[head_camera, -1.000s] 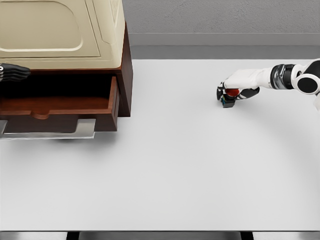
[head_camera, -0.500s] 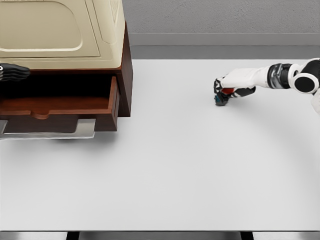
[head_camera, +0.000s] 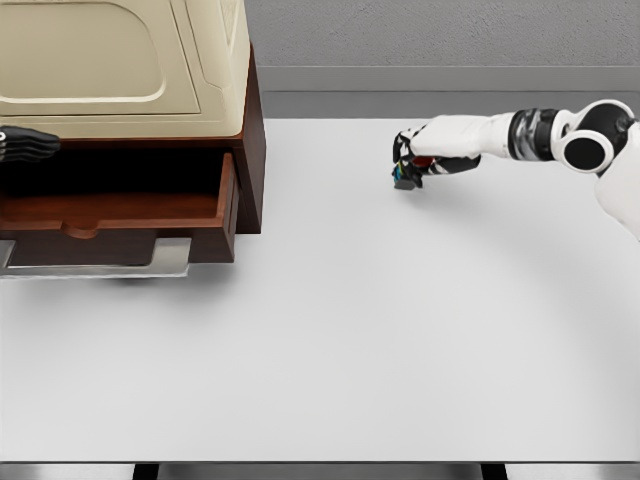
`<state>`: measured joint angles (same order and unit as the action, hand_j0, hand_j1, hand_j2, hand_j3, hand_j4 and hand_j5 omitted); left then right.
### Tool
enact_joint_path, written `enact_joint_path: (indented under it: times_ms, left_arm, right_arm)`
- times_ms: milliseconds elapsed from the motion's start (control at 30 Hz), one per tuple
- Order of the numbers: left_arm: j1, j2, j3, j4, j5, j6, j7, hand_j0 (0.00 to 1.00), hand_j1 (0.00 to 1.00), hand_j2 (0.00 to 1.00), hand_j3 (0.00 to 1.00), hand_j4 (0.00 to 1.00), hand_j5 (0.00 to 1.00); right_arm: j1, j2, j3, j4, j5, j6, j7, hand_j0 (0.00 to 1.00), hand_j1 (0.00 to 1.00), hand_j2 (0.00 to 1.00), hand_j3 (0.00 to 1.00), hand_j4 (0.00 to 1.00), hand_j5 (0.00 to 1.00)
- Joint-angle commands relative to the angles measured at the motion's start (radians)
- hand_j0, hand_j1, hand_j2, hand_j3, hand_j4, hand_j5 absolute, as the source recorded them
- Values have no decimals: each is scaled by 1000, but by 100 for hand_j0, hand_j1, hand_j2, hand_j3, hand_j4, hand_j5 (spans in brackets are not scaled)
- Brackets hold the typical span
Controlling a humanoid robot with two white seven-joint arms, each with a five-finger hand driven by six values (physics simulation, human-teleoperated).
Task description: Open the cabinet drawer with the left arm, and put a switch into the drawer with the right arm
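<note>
White table [head_camera: 330, 340] betw. switch [head_camera: 405, 181], drawer [head_camera: 120, 215]

white table [head_camera: 350, 350], grey wall [head_camera: 440, 35]

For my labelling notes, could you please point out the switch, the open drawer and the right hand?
switch [head_camera: 406, 181]: head view, dark base below the fingers.
drawer [head_camera: 110, 210]: head view, top of its wooden front panel.
right hand [head_camera: 418, 160]: head view, middle of the hand, closed on the switch.
</note>
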<state>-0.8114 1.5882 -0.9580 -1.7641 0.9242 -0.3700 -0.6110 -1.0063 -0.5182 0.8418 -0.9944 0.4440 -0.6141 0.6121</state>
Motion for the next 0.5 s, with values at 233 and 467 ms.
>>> enact_joint_path:
  times_ms: [233,467]
  left_arm:
    - [0,7,1,2,7,2,0,100,100,100,100,100,100]
    - [-2,7,1,0,7,2,0,100,100,100,100,100,100]
  right_arm:
    - [6,-17,-35,-286,-44,3,-1,28,28,28,28,28,28]
    - [-6,-20,-39,-369,-103,3,-1,28,28,28,28,28,28]
